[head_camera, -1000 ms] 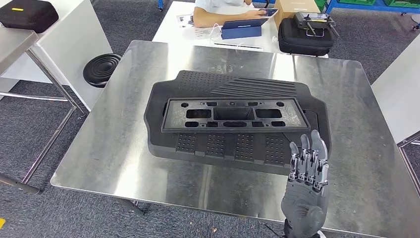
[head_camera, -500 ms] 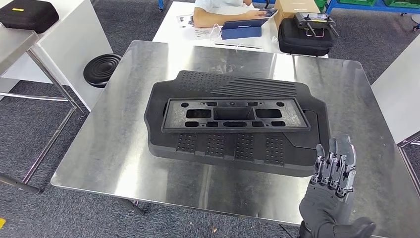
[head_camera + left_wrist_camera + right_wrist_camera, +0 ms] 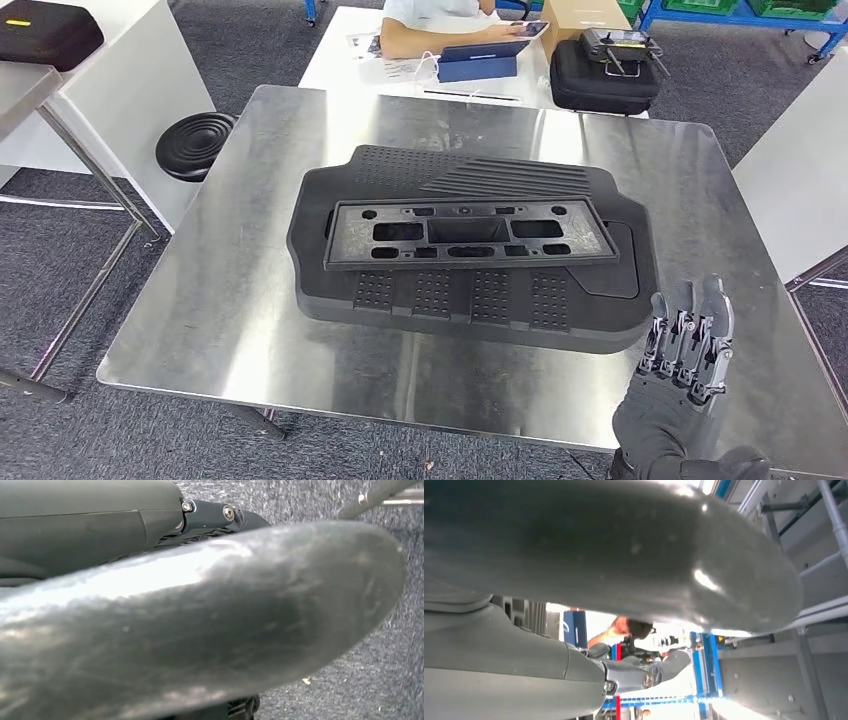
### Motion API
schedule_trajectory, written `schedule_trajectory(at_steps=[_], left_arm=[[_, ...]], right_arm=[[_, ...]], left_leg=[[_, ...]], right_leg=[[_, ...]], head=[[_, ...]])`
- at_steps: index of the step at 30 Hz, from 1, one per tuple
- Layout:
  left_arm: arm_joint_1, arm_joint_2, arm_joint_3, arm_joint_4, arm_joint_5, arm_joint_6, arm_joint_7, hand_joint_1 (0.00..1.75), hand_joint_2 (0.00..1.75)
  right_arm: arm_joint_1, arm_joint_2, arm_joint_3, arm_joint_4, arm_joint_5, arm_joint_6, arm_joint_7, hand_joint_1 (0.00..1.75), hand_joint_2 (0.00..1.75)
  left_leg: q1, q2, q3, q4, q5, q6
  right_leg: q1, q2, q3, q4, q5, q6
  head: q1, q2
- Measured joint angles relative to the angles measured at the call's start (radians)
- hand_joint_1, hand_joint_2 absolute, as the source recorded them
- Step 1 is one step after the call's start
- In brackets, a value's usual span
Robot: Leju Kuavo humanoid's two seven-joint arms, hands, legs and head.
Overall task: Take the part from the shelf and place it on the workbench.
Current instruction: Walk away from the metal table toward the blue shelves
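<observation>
Part [image 3: 470,250] lies flat on your workbench [image 3: 200,300], long axis running side to side, placement apparently done. Your right hand [image 3: 680,390] sits just off its near right corner, fingers extended, holding nothing. Left hand's [image 3: 200,630] state: open, empty.

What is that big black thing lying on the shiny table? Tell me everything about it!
The black part is a wide, flat moulding that looks like matte plastic. It has ribbed and dotted patches, and a raised rectangular frame with cut-out slots across its middle. It lies flat near the middle of the steel workbench. Nothing holds it; the right hand is raised beside its near right corner, not touching.
</observation>
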Motion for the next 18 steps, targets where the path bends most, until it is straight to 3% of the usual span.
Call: schedule_trajectory(at_steps=[1, 3, 4, 6, 8, 10, 12, 14, 15, 16, 18], left_arm=[[0.0, -0.001, 0.001, 0.0, 0.0, 0.0, 0.0, 0.0, 0.0], [0.0, -0.002, 0.001, -0.001, 0.0, 0.0, 0.0, 0.0, 0.0], [0.001, -0.002, 0.001, -0.002, 0.0, 0.0, 0.0, 0.0, 0.0], [0.003, -0.002, 0.002, -0.004, 0.0, 0.0, 0.0, 0.0, 0.0], [0.004, -0.003, 0.002, -0.005, 0.001, 0.001, 0.0, 0.0, 0.0], [0.004, -0.003, 0.002, -0.006, 0.001, 0.0, 0.0, 0.0, 0.0], [0.004, -0.003, 0.003, -0.006, 0.001, -0.001, 0.0, 0.0, 0.0], [0.006, -0.003, 0.006, -0.006, 0.001, -0.002, 0.0, 0.0, 0.0], [0.006, -0.003, 0.008, -0.006, 0.001, -0.003, 0.0, 0.0, 0.0], [0.007, -0.003, 0.009, -0.006, 0.001, -0.003, -0.001, 0.0, 0.0], [0.007, -0.004, 0.011, -0.006, 0.001, -0.003, -0.001, 0.0, 0.0]], right_arm=[[0.0, 0.0, -0.001, 0.0, 0.0, 0.0, 0.0, 0.0, 0.0], [-0.001, 0.0, -0.002, 0.0, 0.0, 0.0, 0.0, 0.0, 0.0], [-0.002, 0.0, -0.003, 0.0, 0.0, 0.0, 0.0, 0.0, 0.0], [-0.002, 0.0, -0.004, -0.001, 0.0, -0.001, 0.0, 0.0, 0.0], [-0.001, 0.001, -0.006, -0.002, 0.0, -0.001, 0.0, 0.0, 0.0], [0.0, 0.003, -0.007, -0.004, 0.0, -0.001, 0.0, 0.0, 0.0], [0.001, 0.005, -0.009, -0.006, 0.001, -0.001, 0.0, 0.0, 0.0], [0.001, 0.006, -0.01, -0.006, 0.003, -0.001, 0.0, 0.0, 0.0], [0.001, 0.006, -0.01, -0.006, 0.003, -0.001, 0.0, 0.0, 0.0], [0.001, 0.006, -0.011, -0.006, 0.004, -0.001, 0.0, 0.0, 0.0], [0.001, 0.006, -0.011, -0.006, 0.004, -0.001, 0.0, 0.0, 0.0]], left_leg=[[0.003, 0.007, 0.001, 0.0, -0.001, -0.004], [0.007, 0.02, 0.005, 0.002, -0.005, -0.017], [0.006, 0.026, 0.009, 0.003, -0.009, -0.026], [0.003, 0.04, 0.022, 0.002, -0.018, -0.044], [0.006, 0.058, 0.036, -0.003, -0.023, -0.06], [0.012, 0.042, 0.034, 0.026, -0.052, -0.069], [0.015, -0.004, -0.011, 0.139, -0.123, -0.071], [0.015, -0.028, -0.074, 0.268, -0.18, -0.069], [0.015, -0.031, -0.09, 0.294, -0.18, -0.068], [0.015, -0.033, -0.086, 0.278, -0.158, -0.065], [0.016, -0.055, -0.035, 0.154, -0.08, -0.057]], right_leg=[[-0.003, -0.005, 0.021, -0.032, 0.013, 0.012], [-0.008, -0.041, 0.108, -0.177, 0.054, 0.033], [-0.007, -0.062, 0.146, -0.241, 0.071, 0.035], [-0.001, -0.082, 0.176, -0.29, 0.083, 0.018], [0.002, -0.059, 0.177, -0.289, 0.088, -0.007], [-0.003, -0.037, 0.185, -0.292, 0.093, -0.025], [-0.005, -0.018, 0.189, -0.293, 0.095, -0.038], [0.001, 0.004, 0.19, -0.292, 0.094, -0.044], [0.004, 0.017, 0.191, -0.292, 0.093, -0.044], [0.006, 0.03, 0.193, -0.292, 0.092, -0.045], [0.006, 0.057, 0.198, -0.291, 0.089, -0.043]], head=[[0.0, 0.0], [0.002, 0.0], [0.003, 0.0], [0.002, 0.0], [-0.002, 0.0], [-0.005, 0.0], [-0.009, 0.0], [-0.01, 0.0], [-0.01, 0.0], [-0.01, 0.0], [-0.01, 0.0]])
